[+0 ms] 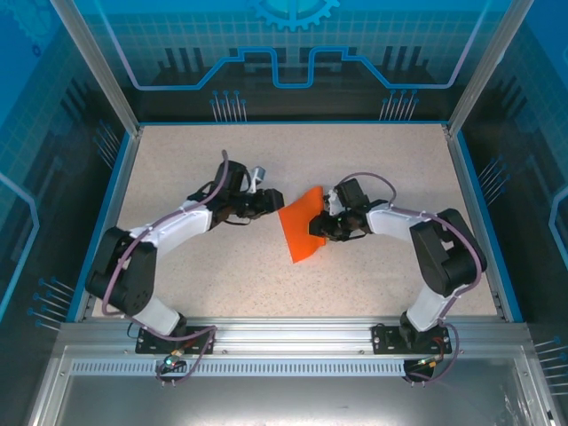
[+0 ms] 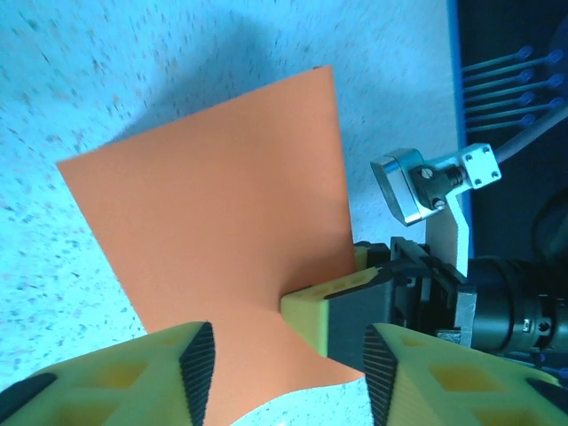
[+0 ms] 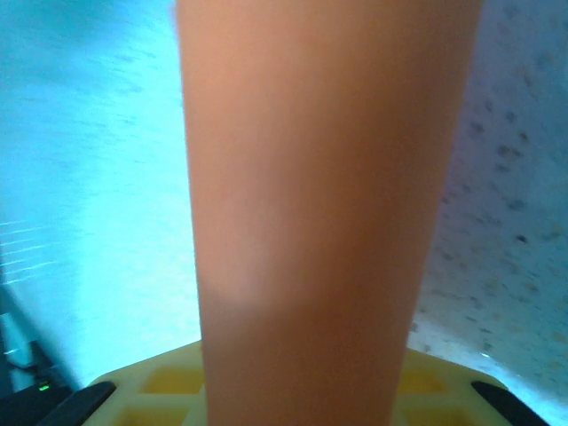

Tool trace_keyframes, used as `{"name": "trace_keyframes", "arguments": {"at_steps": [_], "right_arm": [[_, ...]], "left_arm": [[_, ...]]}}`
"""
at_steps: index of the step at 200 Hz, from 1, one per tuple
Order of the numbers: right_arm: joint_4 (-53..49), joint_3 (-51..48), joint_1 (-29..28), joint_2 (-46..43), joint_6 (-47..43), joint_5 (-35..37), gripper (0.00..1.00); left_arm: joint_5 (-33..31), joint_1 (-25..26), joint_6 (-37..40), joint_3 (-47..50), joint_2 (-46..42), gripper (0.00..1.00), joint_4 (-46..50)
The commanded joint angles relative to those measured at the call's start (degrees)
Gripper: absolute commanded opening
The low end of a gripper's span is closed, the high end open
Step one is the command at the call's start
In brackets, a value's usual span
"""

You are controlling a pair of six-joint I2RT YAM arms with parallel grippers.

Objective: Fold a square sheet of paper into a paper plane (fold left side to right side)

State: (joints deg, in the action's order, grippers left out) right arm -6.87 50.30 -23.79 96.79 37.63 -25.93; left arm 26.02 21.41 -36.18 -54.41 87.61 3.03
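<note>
Sheet position: square sheet of paper (image 1: 300,229) is seen at the centre of the table (image 1: 204,284), raised and bowed off the surface, its lowest corner pointing to 6 o'clock.
Pincer, left: left gripper (image 1: 273,204) is placed at 9 o'clock of the sheet; in the left wrist view its jaws are seen apart, with nothing clamped.
Pincer, right: right gripper (image 1: 314,227) is placed at 3 o'clock of the sheet; it is judged pinched on the sheet's edge, where a smooth bow is seen near the pinch point.
Fold state: no flat crease is seen; the left-to-right fold is judged not yet pressed.
Risk, slip: the sheet is carried by one edge pinch, so thin paper could be pulled free by a quick swing.
Risk, skew: the free edge is unguided, so corners could be landed out of line and a crooked crease set.
Risk, crumple: the bow near the pinch could be pressed into a stray dent.
Risk, snag: the grippers are set close together, so the sheet could be caught by the open left jaws.
</note>
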Motion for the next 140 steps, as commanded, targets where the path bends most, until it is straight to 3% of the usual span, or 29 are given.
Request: {"name": "trace_keyframes", "arguments": {"at_steps": [1,42,140], "right_arm": [[12.3,-2.8,2.8,-4.6,1.8,-10.7,0.31],[20.9,-2.6,5.9,-10.1,4.5,-20.2,0.3],[37.8,1.8,4.7,-18.4,23.7,-21.2,0.3]], "left_arm": [[4.6,-2.7,-1.5,3.2,-5.1,0.56,-3.6],[9.2,-5.7,-6.1,6.7,-12.8,0.74,-11.8],[16.5,-3.5,-18.4,5.4,-9.5,0.83,-33.1]]}}
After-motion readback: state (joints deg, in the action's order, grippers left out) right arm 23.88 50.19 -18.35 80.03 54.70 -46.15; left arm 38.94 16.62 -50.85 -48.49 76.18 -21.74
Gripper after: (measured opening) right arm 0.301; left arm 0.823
